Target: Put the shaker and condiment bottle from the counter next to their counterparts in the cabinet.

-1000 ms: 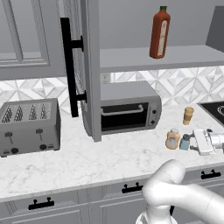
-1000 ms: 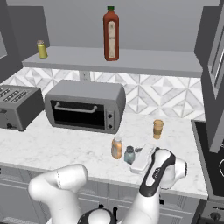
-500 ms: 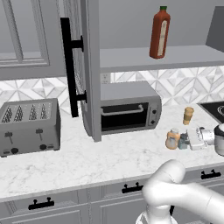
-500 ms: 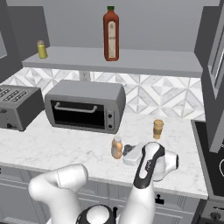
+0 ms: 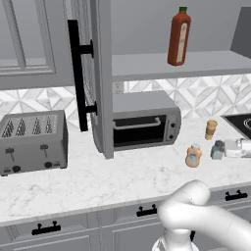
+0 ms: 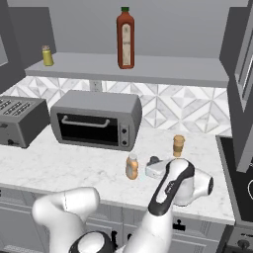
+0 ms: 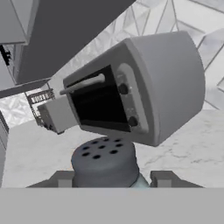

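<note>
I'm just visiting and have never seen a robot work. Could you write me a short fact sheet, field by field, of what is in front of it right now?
Setting: simulated kitchen, white marble counter
Gripper: low at the counter, one fingertip each side of the shaker
Shaker: held in the gripper, grey holed cap facing the hand camera
Condiment bottle: small, orange, upright beside the shaker
Tan cylinder: nearer the wall
Cabinet: door open
Shelf: tall red bottle, small yellow jar
Appliances: toaster oven, toaster
</note>
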You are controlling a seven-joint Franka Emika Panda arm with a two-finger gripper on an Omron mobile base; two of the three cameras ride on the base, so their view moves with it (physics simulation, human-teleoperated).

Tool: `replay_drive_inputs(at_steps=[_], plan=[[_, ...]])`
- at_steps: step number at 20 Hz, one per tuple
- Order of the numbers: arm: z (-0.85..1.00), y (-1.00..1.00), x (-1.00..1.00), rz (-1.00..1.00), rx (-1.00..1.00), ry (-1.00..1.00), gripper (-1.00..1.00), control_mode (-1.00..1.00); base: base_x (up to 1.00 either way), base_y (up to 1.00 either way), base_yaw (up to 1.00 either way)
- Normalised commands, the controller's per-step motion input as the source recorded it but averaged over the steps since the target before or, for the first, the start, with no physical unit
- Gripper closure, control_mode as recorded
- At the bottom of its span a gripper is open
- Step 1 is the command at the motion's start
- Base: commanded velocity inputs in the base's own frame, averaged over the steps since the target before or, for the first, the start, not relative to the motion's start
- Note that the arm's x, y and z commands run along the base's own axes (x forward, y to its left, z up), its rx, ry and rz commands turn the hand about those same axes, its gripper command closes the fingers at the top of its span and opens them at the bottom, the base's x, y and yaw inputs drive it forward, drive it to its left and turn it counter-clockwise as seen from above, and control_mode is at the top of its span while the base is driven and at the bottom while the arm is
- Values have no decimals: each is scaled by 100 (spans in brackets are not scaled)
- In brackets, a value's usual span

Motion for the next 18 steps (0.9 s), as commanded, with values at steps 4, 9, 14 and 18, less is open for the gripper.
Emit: replay_drive_inputs(at_steps=[4, 9, 14, 18], plan=[[61, 0, -65, -41, 7, 0, 100, -100, 0, 0, 0], [79, 8, -96, -32, 5, -5, 100, -100, 0, 0, 0], [79, 53, -93, -7, 0, -9, 100, -100, 0, 0, 0], [86, 72, -69, 0, 0, -2, 100, -100, 0, 0, 0]])
